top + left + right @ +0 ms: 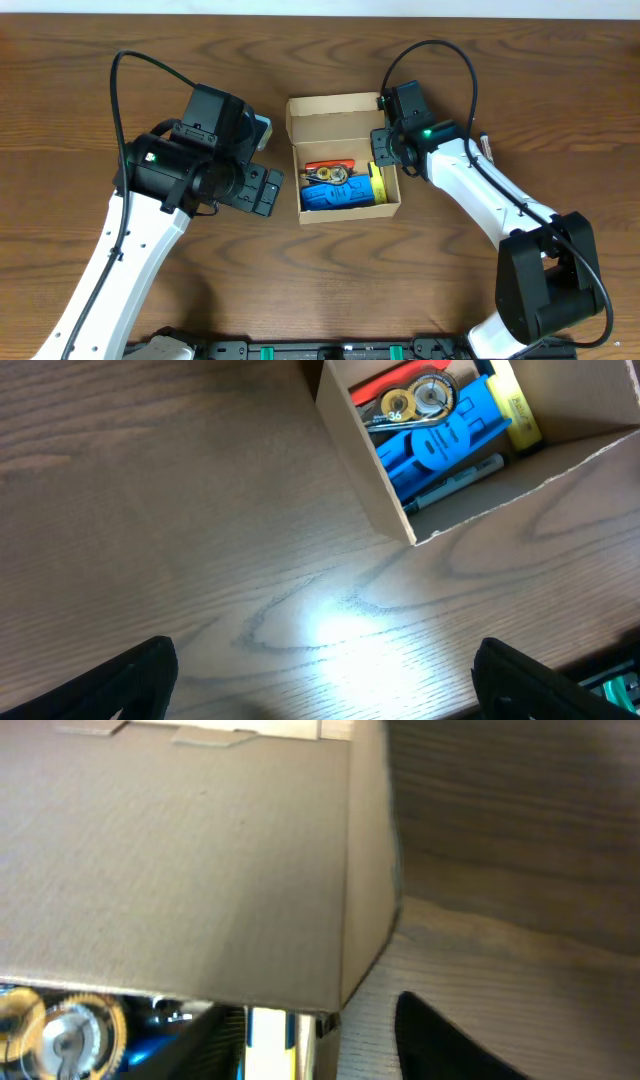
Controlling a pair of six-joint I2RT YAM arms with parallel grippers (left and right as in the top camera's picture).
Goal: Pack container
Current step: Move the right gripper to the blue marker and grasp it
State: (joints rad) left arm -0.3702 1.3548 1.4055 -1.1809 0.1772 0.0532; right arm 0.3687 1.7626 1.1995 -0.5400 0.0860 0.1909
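Overhead first: the container [350, 212] sits mid-counter [300, 300] with its flap lid [330, 108] thrown back and standing open at the far side. It already holds 1 blue plastic piece [335, 197], 1 orange item [325, 165] and 1 yellow marker [378, 183]. My left arm [130, 250] has its left jaws just beside the box's left wall, not touching. My right arm [480, 190] has its right jaws right up against the right wall near the hinge corner. Left wrist now: both fingers [140, 675] sit at the bottom corners, spread wide with only bare wood between them, so the left jaws are released and empty, and the container [365, 470] lies ahead, top right. A dark pen [455, 482] shows along the near wall there. Right wrist: cardboard fills the view, the container [180, 870] flap very close. 1 dark finger [450, 1040] is outside the corner. The right jaws are partly open, not pinching the wall. My read: this is thin cardboard, light even loaded, so it will slide on the wood and the walls will flex if squeezed. I'd take the flap by its free edge and brace the opposite wall.
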